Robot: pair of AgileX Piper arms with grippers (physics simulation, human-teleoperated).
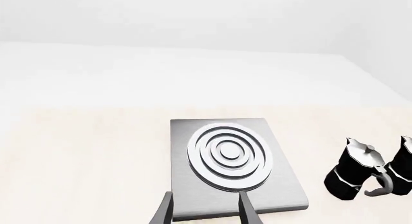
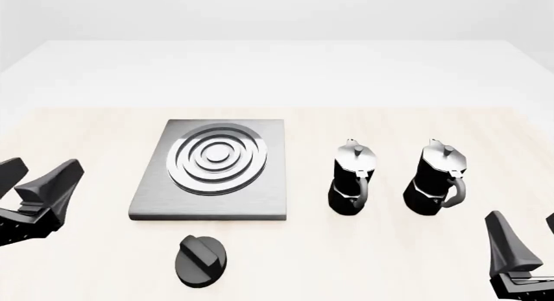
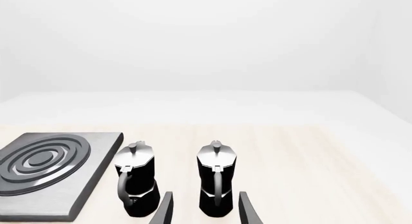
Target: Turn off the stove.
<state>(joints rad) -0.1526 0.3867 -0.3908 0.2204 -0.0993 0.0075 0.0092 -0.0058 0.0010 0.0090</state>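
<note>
Nearest in the front view, the left gripper [image 2: 35, 178] sits low at the left edge of the pale wooden table [image 2: 416, 249], its dark fingers spread apart with nothing between them; the right gripper [image 2: 528, 233] sits at the lower right corner, one finger plain and the other cut by the frame, though the right wrist view shows both finger tips [image 3: 246, 209] standing apart and empty. Between the two arms, close to the near edge, lies the small round black knob with a raised ridge [image 2: 201, 260], flat on the table and touched by neither gripper; it rests just in front of the flat square brushed-grey metal stove slab [image 2: 212, 174], apart from it. The slab carries a shiny concentric ring burner [image 2: 217, 158], which the left wrist view looks straight onto, with the left fingers [image 1: 248, 212] framing the slab's near edge. To the right of the slab stand two black-and-silver moka pots, both upright; the left pot [image 2: 353, 178] is near the slab, and the right pot [image 2: 437, 179] is just beside the first. Beyond lies a plain white surface.
</note>
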